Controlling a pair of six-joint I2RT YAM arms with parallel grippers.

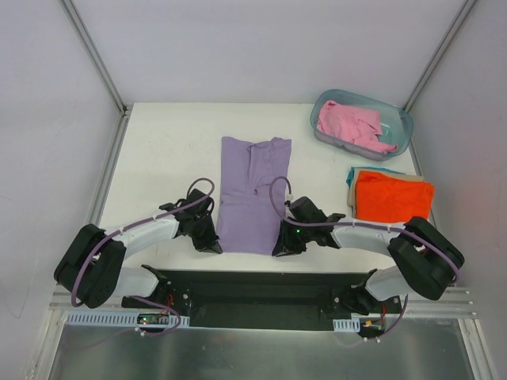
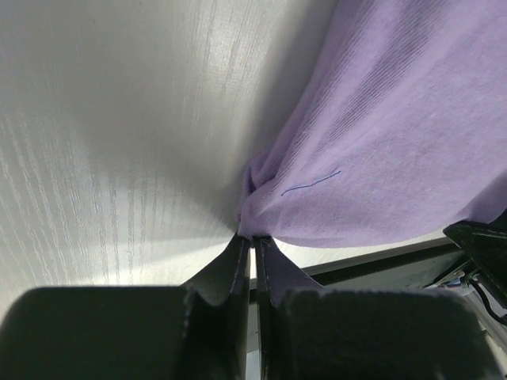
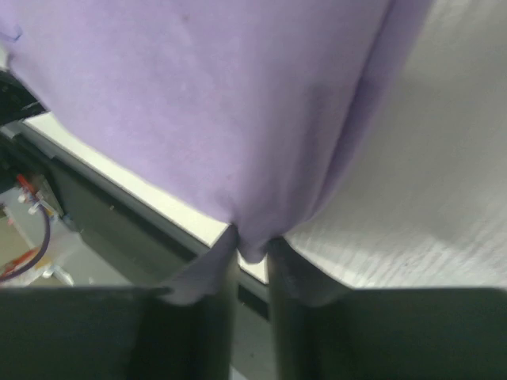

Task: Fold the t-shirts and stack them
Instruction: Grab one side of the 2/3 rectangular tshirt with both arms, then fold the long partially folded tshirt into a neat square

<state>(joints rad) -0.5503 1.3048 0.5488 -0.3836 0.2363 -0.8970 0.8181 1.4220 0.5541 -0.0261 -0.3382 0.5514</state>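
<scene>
Lavender-purple t-shirt (image 1: pixel 252 194) lies folded into a long strip mid-bench (image 1: pixel 166 150), collar toward the top of the frame. Its lower-left corner is pinched in the left gripper (image 1: pixel 215 245), jaws pressed together on the cloth. The right gripper (image 1: pixel 282 248) clamps the lower-right corner, jaws narrow with the hem bunched between them. At upper right, a pink t-shirt (image 1: pixel 347 125) sits in a plastic tub (image 1: pixel 402 119); below it, an orange t-shirt (image 1: pixel 392 198) lies folded on a beige one, with a teal one beneath (image 1: pixel 353 176).

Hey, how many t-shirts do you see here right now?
5: purple flat at centre, pink in the tub, orange folded at right, beige and teal edges under it. Others may be hidden.
</scene>
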